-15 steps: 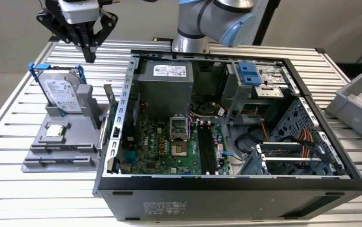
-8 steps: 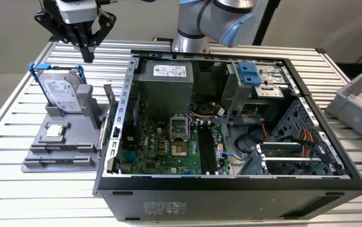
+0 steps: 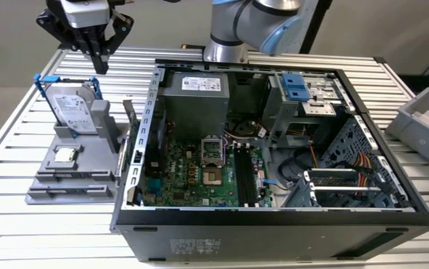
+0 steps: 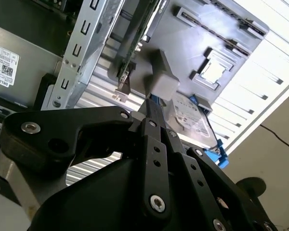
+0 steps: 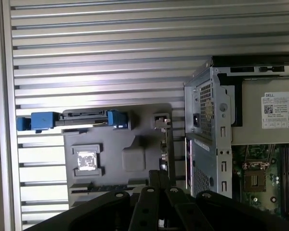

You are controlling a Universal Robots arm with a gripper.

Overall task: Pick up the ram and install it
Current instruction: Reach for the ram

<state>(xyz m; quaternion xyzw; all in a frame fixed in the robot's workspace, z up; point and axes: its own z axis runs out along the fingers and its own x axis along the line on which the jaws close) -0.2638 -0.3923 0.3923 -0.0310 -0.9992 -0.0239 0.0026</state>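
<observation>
The ram [image 3: 129, 115] is a thin stick standing on edge in the grey holder [image 3: 72, 179], in one of the long low slots at its near end. It also appears in the first wrist view [image 5: 165, 139] and in the second wrist view [image 4: 127, 57]. My gripper [image 3: 102, 68] hangs above the holder's far end, over the hard drive [image 3: 72, 109]. It points down, is shut and holds nothing. Its black fingers [image 5: 159, 180] reach toward the expansion card in the first wrist view and are pressed together [image 4: 151, 108] in the second wrist view. The motherboard's long black slots [image 3: 244, 176] lie inside the case.
The holder also carries a small square silver chip [image 3: 66, 156]. The arm's base [image 3: 229, 39] stands behind the case. A grey bin [image 3: 424, 126] holding an orange item sits at the exterior view's right. The slatted table [image 3: 19, 112] surrounds everything.
</observation>
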